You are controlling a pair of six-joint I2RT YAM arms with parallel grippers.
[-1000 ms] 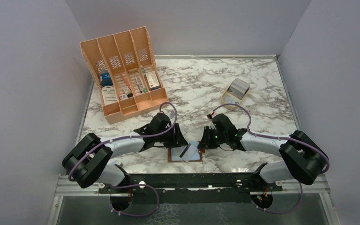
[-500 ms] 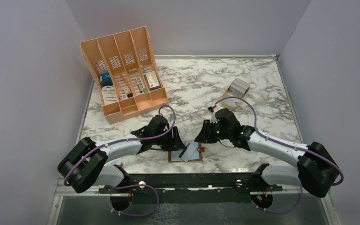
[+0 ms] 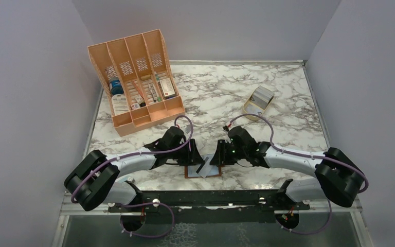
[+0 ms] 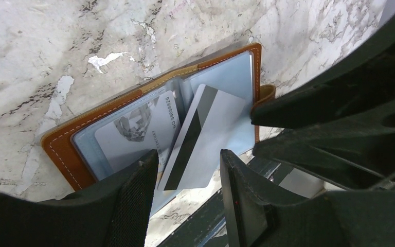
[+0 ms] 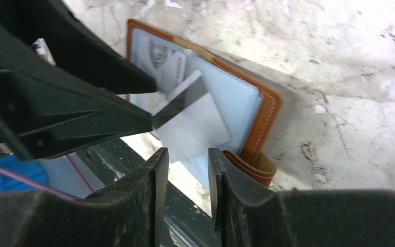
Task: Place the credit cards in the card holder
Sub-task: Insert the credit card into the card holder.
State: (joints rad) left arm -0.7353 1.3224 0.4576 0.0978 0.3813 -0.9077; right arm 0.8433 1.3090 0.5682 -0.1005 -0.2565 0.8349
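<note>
**Striped card is lying crooked across the open holder**

The card holder (image 4: 61, 149) is lying open on the tabletop (image 4: 41, 51) near its front edge, between the two arms. One credit card (image 4: 133, 128) is sitting flat inside the left sleeve. A striped card (image 4: 205, 134), dark band up, is lying aslant over the fold, and its near end is sticking out past the leather.

The left tool (image 4: 189, 154) is straddling that near end with its fingers apart. I cannot tell whether they are pinching the card's edges. The right tool (image 5: 185, 152) is hovering spread just beside the same end, gripping nothing.

The striped card is not looking seated. Pushing it in while skewed is likely to catch a corner on the sleeve mouth, which would buckle the plastic or drag the unpinned holder. The two tools are crowding each other, so a nudge from either risks flicking the card off the near edge.
</note>
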